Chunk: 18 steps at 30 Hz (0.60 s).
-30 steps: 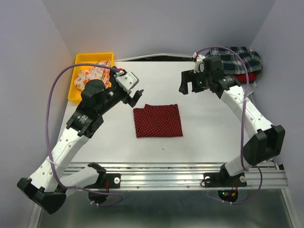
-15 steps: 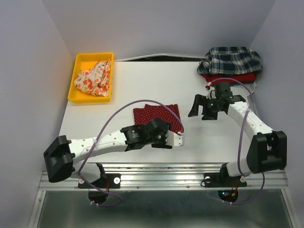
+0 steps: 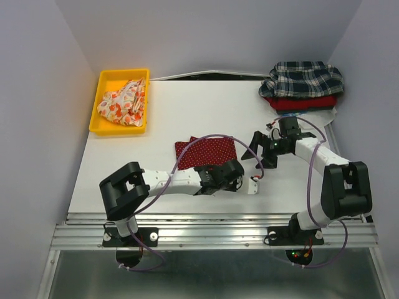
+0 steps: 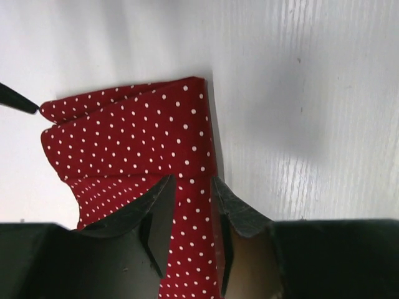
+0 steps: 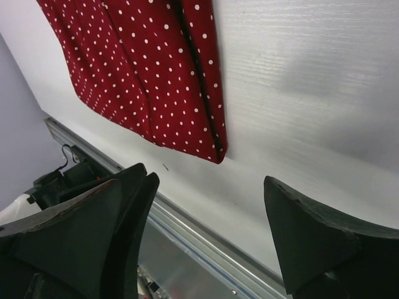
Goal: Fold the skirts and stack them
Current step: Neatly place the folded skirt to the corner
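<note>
Straddling the near right edge of the folded dark red, white-dotted cloth skirt (image 3: 206, 151) mid-table, your left gripper (image 4: 190, 187) stands narrow; whether it pinches is unclear. Just right of that edge, which runs away from you, your right gripper (image 3: 257, 149) gapes wide, empty.

We note a white table (image 3: 187, 112) with a faint streaked grain, closed in by a plain pale lilac-grey left wall (image 3: 37, 93), back wall (image 3: 206, 31) and right wall (image 3: 377, 56). The light is even and throws only soft shadows. A ribbed aluminium rail (image 3: 212, 233) runs along the table's near edge, with a dull grey surface (image 3: 212, 277) below it. A yellow tray (image 3: 118, 131) sits at the table's far left corner, near the left wall, and a dark gap (image 3: 212, 76) shows along the table's far edge.
</note>
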### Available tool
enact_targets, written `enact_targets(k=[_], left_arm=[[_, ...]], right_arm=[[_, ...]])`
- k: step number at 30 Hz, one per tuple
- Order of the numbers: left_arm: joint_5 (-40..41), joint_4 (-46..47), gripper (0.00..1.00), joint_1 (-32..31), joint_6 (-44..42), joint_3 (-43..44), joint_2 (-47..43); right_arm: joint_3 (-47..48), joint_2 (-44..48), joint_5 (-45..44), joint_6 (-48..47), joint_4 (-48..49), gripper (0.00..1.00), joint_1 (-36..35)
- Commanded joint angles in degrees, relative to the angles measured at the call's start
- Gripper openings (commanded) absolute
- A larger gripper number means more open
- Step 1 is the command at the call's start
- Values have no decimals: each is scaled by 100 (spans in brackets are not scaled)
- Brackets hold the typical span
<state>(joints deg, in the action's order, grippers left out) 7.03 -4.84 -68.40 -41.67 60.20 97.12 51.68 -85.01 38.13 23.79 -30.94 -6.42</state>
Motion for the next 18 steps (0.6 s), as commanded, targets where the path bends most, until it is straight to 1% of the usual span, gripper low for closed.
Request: enact_targets(k=[1, 5, 10, 13, 16, 17, 18], left_arm=[[-87, 282, 41, -42, 71, 220, 157], [-193, 343, 48, -33, 28, 167, 298], [-123, 440, 48, 11, 18, 158, 535], [-35, 579, 46, 107, 45, 202, 720], [-61, 598, 35, 274, 80, 220, 791], [-96, 581, 28, 353, 71, 237, 782], [-96, 581, 28, 380, 63, 229, 773]], right_arm=[[132, -147, 388, 135, 290, 99, 53], [97, -323, 485, 117, 351, 98, 53], [114, -420, 520, 143, 396, 98, 53], [105, -446, 520, 135, 396, 98, 53], [53, -437, 555, 73, 387, 100, 53], [35, -429, 590, 64, 422, 100, 53], [9, -420, 599, 38, 448, 100, 53]])
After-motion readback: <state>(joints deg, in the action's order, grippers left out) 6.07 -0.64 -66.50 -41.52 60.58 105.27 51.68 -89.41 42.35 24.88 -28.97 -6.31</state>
